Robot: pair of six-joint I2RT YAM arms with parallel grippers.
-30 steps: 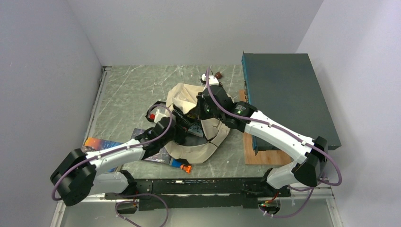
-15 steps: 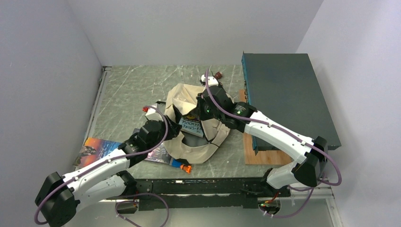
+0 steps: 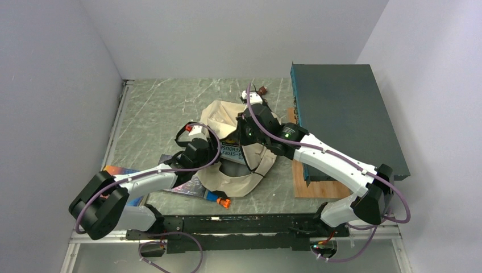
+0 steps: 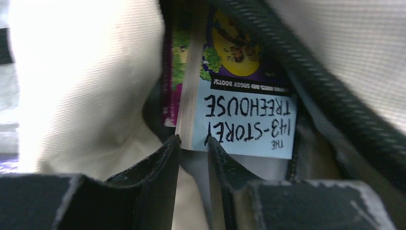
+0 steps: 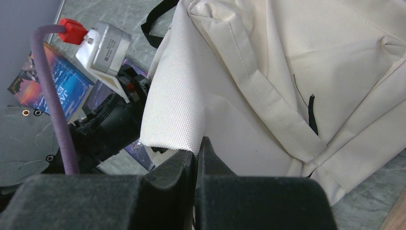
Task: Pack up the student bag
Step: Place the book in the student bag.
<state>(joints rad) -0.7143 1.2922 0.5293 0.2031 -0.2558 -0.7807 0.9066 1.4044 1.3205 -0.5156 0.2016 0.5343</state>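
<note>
The student bag [image 3: 239, 181], cream canvas, lies mid-table with its mouth facing left. Inside stands a book [image 3: 232, 151] with a light blue cover reading "The 143-Storey Treehouse" [image 4: 249, 124]. My left gripper [image 3: 215, 152] reaches into the mouth. In the left wrist view its jaws [image 4: 194, 139] are narrowed onto the book's lower corner, one tip on the page edge and the other on the cover. My right gripper [image 3: 245, 126] is above the bag. It is shut [image 5: 197, 143] on a folded edge of the cream fabric [image 5: 177, 110], holding the opening up.
A big dark teal box [image 3: 347, 114] fills the right side, over a wooden board [image 3: 318, 187]. More books [image 3: 119, 173] lie at the front left, partly under my left arm. An orange and blue marker [image 3: 219, 199] sits by the bag's near edge.
My left arm drew back from the bag, then came forward to its mouth again. Its jaws went from wide open to narrowed on the book. The right arm kept still.
</note>
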